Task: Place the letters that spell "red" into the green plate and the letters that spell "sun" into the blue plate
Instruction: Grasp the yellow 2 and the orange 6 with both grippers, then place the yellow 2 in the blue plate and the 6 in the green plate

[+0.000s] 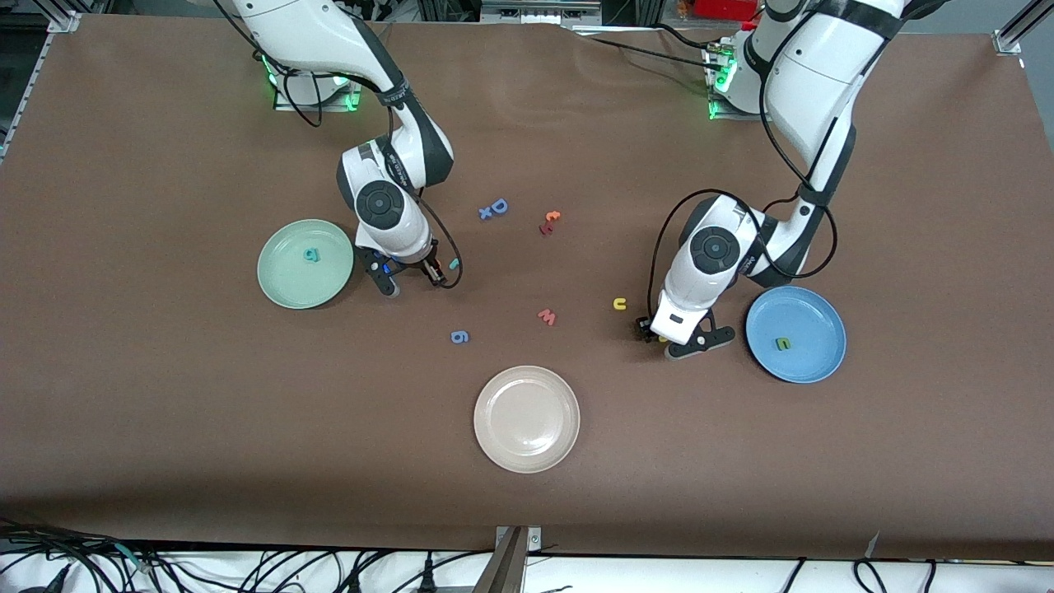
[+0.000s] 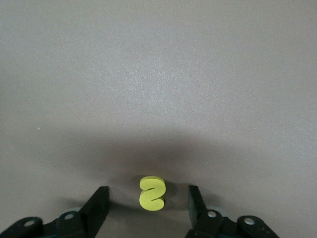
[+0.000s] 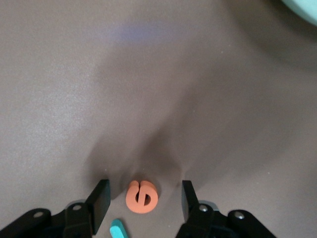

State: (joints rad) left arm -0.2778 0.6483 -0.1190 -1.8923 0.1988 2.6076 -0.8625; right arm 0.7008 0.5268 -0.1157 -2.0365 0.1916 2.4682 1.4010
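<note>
Orange "e" (image 3: 141,197) on tabletop (image 1: 165,412) between fingers of my right gripper (image 3: 143,201), gaps both sides, nothing gripped; yellow "s" (image 2: 152,193) likewise inside my parted left gripper (image 2: 148,203).

Beige plate (image 1: 526,418) nearest the front camera, red w (image 1: 547,317), blue g (image 1: 459,336), blue D (image 1: 498,206), blue x (image 1: 485,213), brown table (image 1: 165,395)

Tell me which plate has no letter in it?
The beige-white plate, the one nearest the front camera. The green plate holds a teal letter and the blue plate holds a dark green letter.
</note>
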